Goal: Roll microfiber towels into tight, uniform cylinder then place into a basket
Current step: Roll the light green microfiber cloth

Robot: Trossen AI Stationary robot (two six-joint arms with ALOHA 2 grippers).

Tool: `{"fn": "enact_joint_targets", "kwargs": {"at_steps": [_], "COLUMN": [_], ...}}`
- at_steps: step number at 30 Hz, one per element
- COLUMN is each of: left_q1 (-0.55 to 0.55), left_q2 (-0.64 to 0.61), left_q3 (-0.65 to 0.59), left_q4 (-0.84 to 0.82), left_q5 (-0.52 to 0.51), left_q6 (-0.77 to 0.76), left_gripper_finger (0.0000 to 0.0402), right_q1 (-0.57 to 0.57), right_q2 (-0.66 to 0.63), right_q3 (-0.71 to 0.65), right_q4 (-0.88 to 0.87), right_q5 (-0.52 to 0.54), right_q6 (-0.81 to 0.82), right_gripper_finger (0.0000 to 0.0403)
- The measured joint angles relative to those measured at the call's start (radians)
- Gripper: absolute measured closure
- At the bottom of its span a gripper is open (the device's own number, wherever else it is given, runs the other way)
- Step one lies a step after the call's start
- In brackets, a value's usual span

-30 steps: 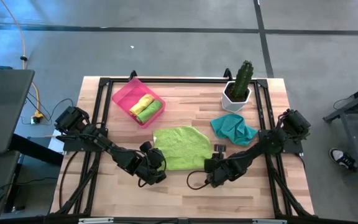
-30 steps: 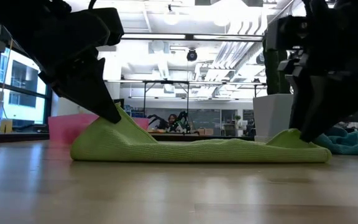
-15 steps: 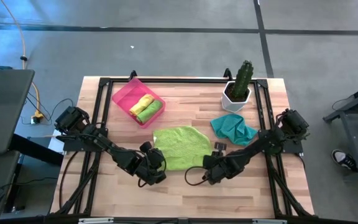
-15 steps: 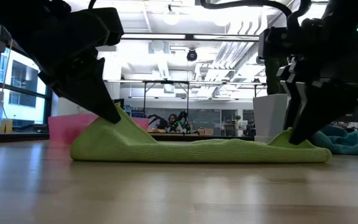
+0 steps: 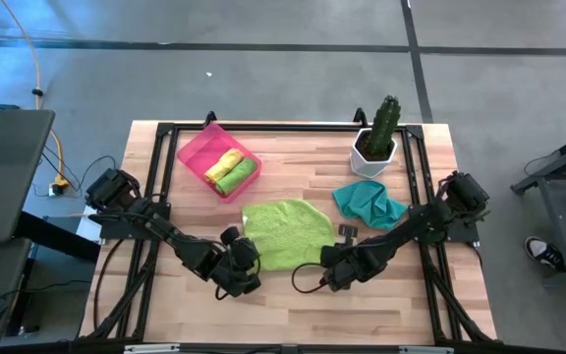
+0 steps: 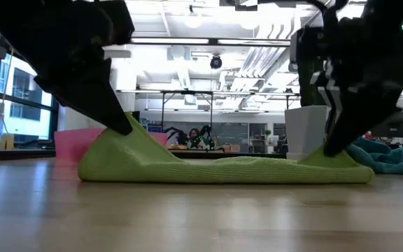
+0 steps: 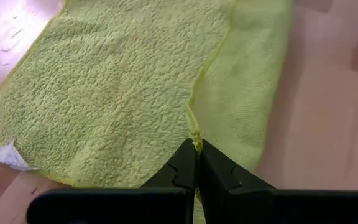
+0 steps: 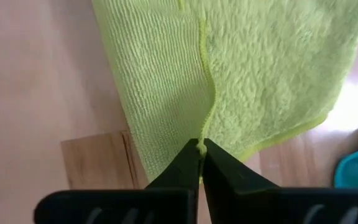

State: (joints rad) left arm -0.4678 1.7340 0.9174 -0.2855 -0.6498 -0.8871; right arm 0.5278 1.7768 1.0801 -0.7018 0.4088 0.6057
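1. Where the high view begins at its left, the left arm reaches in from the table's left edge, and the left gripper [image 5: 241, 272] sits at the near-left corner of the large lime green towel [image 5: 287, 232]. Its fingers are pressed together on the towel's hem; in the left wrist view the two dark fingers [image 7: 179, 171] meet with the edge of the cloth caught between them.
2. Seen from the low view, that corner is lifted into a small peak under the left gripper [image 6: 126, 128], while the middle of the towel [image 6: 222, 168] lies flat on the wooden table [image 6: 187, 217].
3. Behind the towel, toward the far-left part of the table, the pink basket [image 5: 197, 152] stands well apart from both grippers and holds a rolled yellow towel [image 5: 226, 161] and a rolled green towel [image 5: 237, 175] side by side.
4. Further right, the right gripper [image 5: 328, 269] is at the towel's near-right corner, closed on its hem; the right wrist view shows the fingers [image 8: 185, 165] pinching the seam. The low view shows this corner raised slightly as well.
5. Beyond it lies the crumpled teal towel [image 5: 368, 204], just beside the large towel's right edge.
6. At the far right stands a white pot with a cactus [image 5: 376, 138].
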Motion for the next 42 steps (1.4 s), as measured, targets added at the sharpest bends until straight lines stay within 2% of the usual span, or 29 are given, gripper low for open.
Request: {"fn": "enact_joint_targets", "kwargs": {"at_steps": [3, 8, 12, 15, 20, 24, 26, 30, 32, 33, 34, 35, 38, 39, 40, 41, 42], "left_q1": [-0.019, -0.058, -0.082, -0.091, -0.091, -0.082, -0.069, -0.021, 0.008, 0.022, 0.034, 0.046, 0.066, 0.069, 0.069, 0.068, 0.067], "left_q2": [0.0, 0.0, 0.0, 0.0, -0.001, -0.001, -0.001, -0.001, -0.001, -0.002, -0.002, -0.002, -0.002, -0.002, -0.001, -0.001, 0.0], "left_q3": [0.026, 0.121, 0.225, 0.319, 0.453, 0.532, 0.558, 0.593, 0.606, 0.611, 0.613, 0.616, 0.633, 0.634, 0.633, 0.633, 0.633], "left_q4": [-0.004, -0.002, -0.049, -0.166, -0.413, -0.613, -0.704, -0.903, -0.984, -1.008, -1.012, -1.005, -0.985, -0.983, -0.984, -0.989, -1.003], "left_q5": [-0.014, -0.018, -0.127, -0.23, -0.357, -0.47, -0.51, -0.601, -0.626, -0.621, -0.594, -0.533, -0.259, -0.198, -0.172, -0.183, -0.225], "left_q6": [0.029, 0.173, 0.325, 0.388, 0.372, 0.331, 0.3, 0.212, 0.15, 0.121, 0.093, 0.074, 0.07, 0.092, 0.115, 0.132, 0.136], "left_gripper_finger": [0.0401, 0.0401, 0.0401, 0.0401, 0.0401, 0.0401, 0.0401, 0.0401, 0.0401, 0.0401, 0.0401, 0.0401, 0.0401, 0.0401, 0.0401, 0.0401, 0.0401], "right_q1": [0.003, 0.022, 0.024, 0.022, 0.019, -0.008, -0.033, -0.113, -0.163, -0.186, -0.207, -0.223, -0.259, -0.264, -0.266, -0.265, -0.263], "right_q2": [-0.03, -0.101, -0.155, -0.192, -0.243, -0.268, -0.274, -0.275, -0.275, -0.275, -0.278, -0.282, -0.281, -0.281, -0.281, -0.281, -0.281], "right_q3": [0.03, 0.083, 0.131, 0.168, 0.22, 0.235, 0.235, 0.236, 0.236, 0.236, 0.236, 0.236, 0.235, 0.233, 0.231, 0.231, 0.231], "right_q4": [-0.029, -0.071, -0.15, -0.241, -0.366, -0.389, -0.383, -0.375, -0.358, -0.346, -0.333, -0.327, -0.316, -0.311, -0.297, -0.274, -0.255], "right_q5": [0.0, 0.009, 0.093, 0.183, 0.329, 0.424, 0.504, 0.736, 0.783, 0.755, 0.677, 0.562, 0.106, 0.0, -0.031, 0.016, 0.133], "right_q6": [-0.011, -0.058, -0.089, -0.09, -0.09, -0.151, -0.2, -0.313, -0.34, -0.345, -0.345, -0.345, -0.4, -0.437, -0.468, -0.476, -0.472], "right_gripper_finger": [0.0401, 0.0402, 0.0402, 0.0402, 0.0402, 0.0403, 0.0403, 0.0403, 0.0403, 0.0403, 0.0403, 0.0403, 0.0403, 0.0403, 0.0403, 0.0403, 0.0403]}}
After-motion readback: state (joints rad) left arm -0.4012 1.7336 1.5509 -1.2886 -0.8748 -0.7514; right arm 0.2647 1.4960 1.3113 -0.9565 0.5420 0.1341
